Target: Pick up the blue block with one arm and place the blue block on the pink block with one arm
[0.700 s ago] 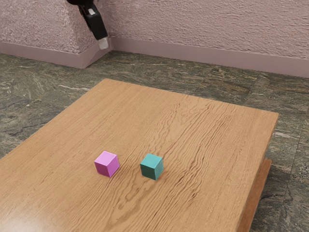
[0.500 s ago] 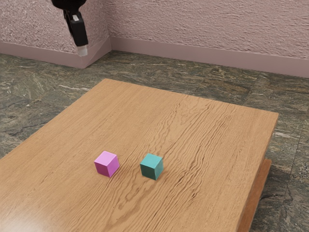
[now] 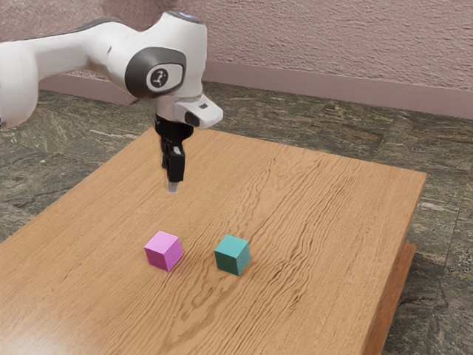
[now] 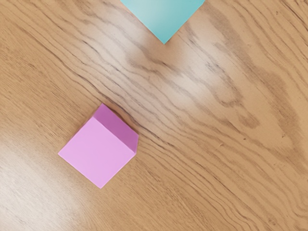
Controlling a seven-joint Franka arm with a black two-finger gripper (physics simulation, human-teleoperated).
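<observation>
While untouched, blue block (image 3: 233, 254) off to one side of jaws.

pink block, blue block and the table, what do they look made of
Pink block: looks like matte plastic or painted wood, flat even colour, no grain or shine. Blue block: likely the same, a flat teal-blue finish. Table: looks like wood or veneer, with wavy grain lines and a faint sheen.

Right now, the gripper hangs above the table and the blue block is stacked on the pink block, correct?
The blue block is not stacked: it stands on the table beside the pink block, apart from it, as the exterior view shows. The gripper does hang above the table.
</observation>
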